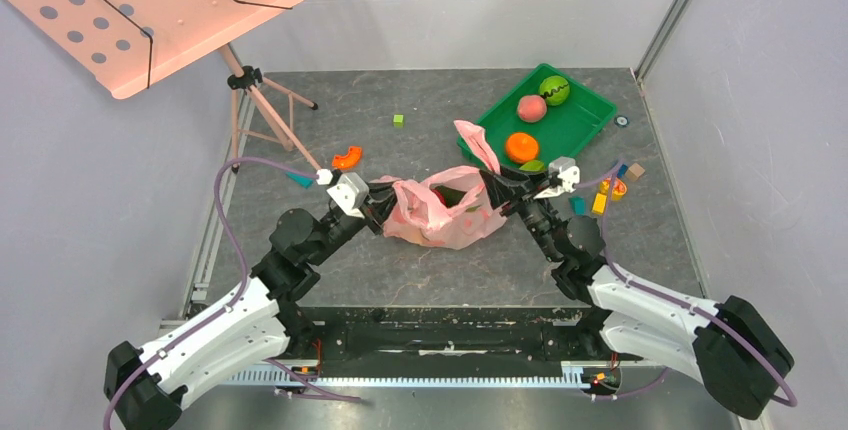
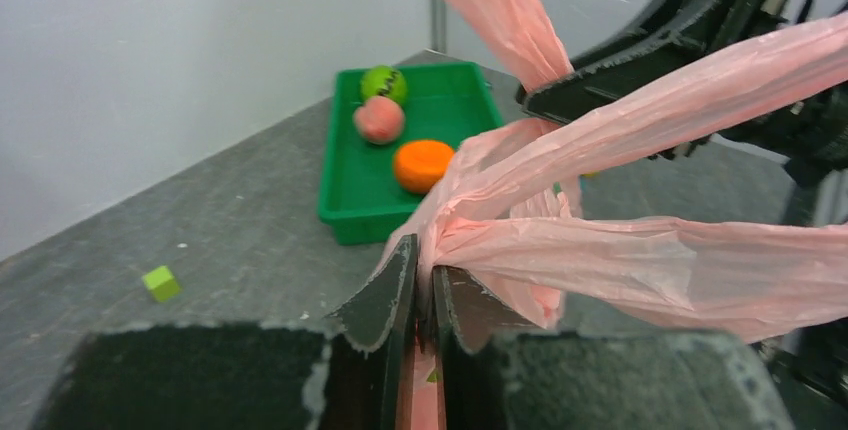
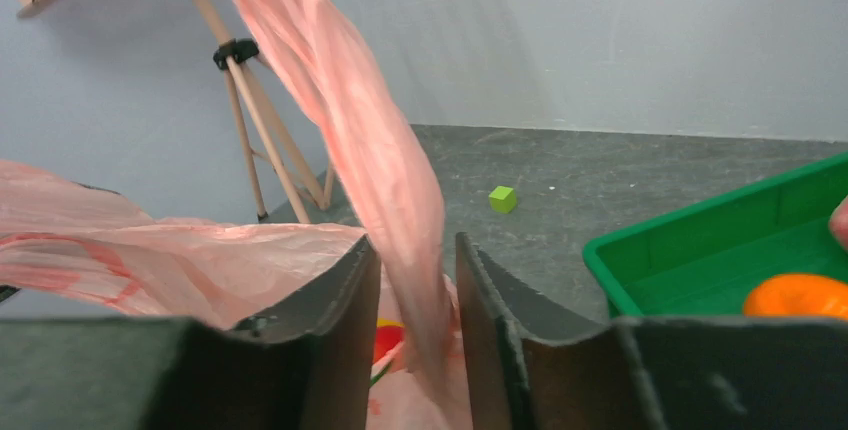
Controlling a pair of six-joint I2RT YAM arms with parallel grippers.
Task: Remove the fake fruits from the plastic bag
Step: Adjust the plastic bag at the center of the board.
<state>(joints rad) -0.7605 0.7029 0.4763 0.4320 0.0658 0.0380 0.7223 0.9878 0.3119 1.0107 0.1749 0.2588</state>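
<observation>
left wrist view: left pincer (image 2: 422,260) clamps the bag (image 2: 650,260), likely limp and slippery; right pincer (image 3: 418,250) parted around its handle (image 3: 350,100); grasp bunched folds.

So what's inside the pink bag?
Inside the plastic bag, a dark shape shows through the open mouth, and a red and yellow bit peeks out. Crinkly pink plastic covers the rest.

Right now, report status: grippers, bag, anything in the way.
Left gripper shut on bag edge. Right gripper open, handle running between jaws. Fruit visible inside bag. Tray close behind; nothing blocking.
</observation>
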